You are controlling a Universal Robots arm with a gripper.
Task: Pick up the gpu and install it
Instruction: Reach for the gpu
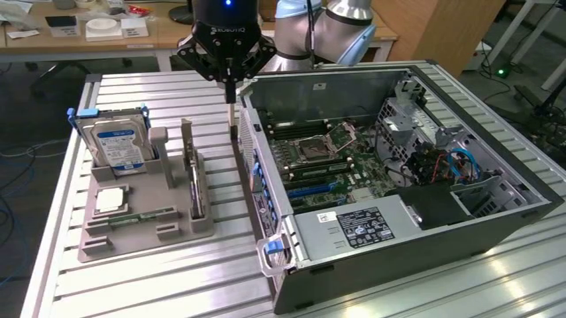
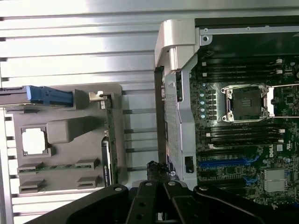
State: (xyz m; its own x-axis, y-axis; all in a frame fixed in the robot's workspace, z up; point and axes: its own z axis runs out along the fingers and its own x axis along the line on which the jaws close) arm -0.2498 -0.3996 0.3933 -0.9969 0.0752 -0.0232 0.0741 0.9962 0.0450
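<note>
The gpu [image 1: 191, 173] stands on edge in a slot at the exterior view's right side of a grey holder [image 1: 177, 228], its pale bracket end pointing up. From the wrist it appears edge-on as a thin dark strip [image 2: 108, 140]. My gripper [image 1: 229, 93] hangs shut with nothing in it. It is above the gap between the holder and the open computer case [image 1: 415, 232], beyond the gpu's far end and higher than it. In the wrist view the gripper's black linkage [image 2: 158, 196] sits over that same gap beside the case wall.
The holder also carries a blue-labelled hard drive [image 1: 119, 147], a square processor [image 1: 110, 199] and a green memory stick [image 1: 134, 217]. The case lies open with its motherboard [image 1: 323, 156] showing, blue slots [image 2: 223, 163] included. Everything rests on a slatted metal table [image 1: 132, 291].
</note>
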